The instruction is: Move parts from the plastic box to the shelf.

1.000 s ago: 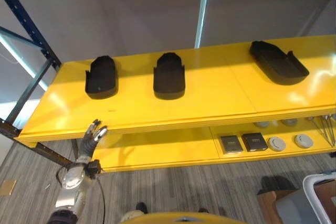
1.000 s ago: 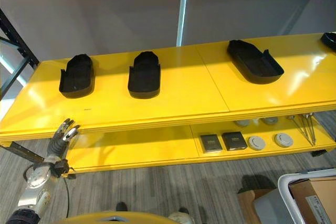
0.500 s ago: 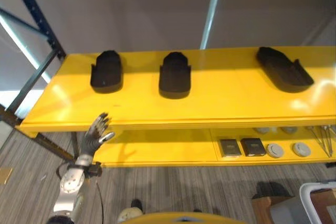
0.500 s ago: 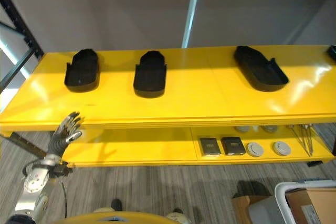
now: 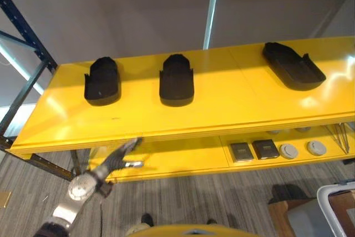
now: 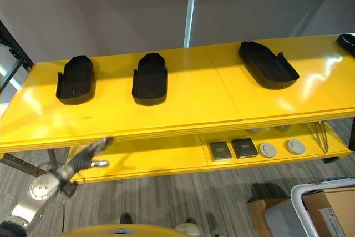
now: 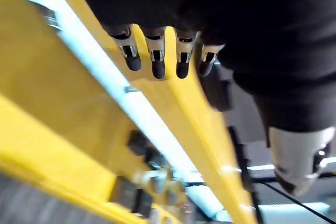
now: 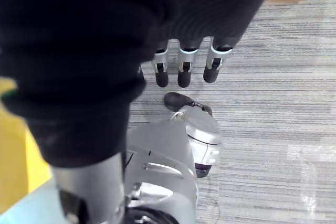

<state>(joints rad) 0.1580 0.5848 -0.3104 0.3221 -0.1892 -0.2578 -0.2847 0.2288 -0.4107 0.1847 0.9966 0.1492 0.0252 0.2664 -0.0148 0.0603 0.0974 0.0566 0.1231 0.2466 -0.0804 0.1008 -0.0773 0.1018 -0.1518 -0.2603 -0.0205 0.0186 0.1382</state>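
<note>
Below shelf (image 5: 183, 116) edge, left robot hand (image 5: 119, 155) swung rightward, fingers extended.

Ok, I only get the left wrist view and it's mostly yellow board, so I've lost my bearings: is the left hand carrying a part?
Observer: No. The left hand is open and empty. It is just below the front edge of the top shelf, near the shelf's left end.
Operator: What's on that shelf?
Observer: Three black parts sit apart in a row: the left part, the middle part and the right part.
Operator: And the right hand?
Observer: The right hand is open too. It holds nothing and is down over the grey carpet.
</note>
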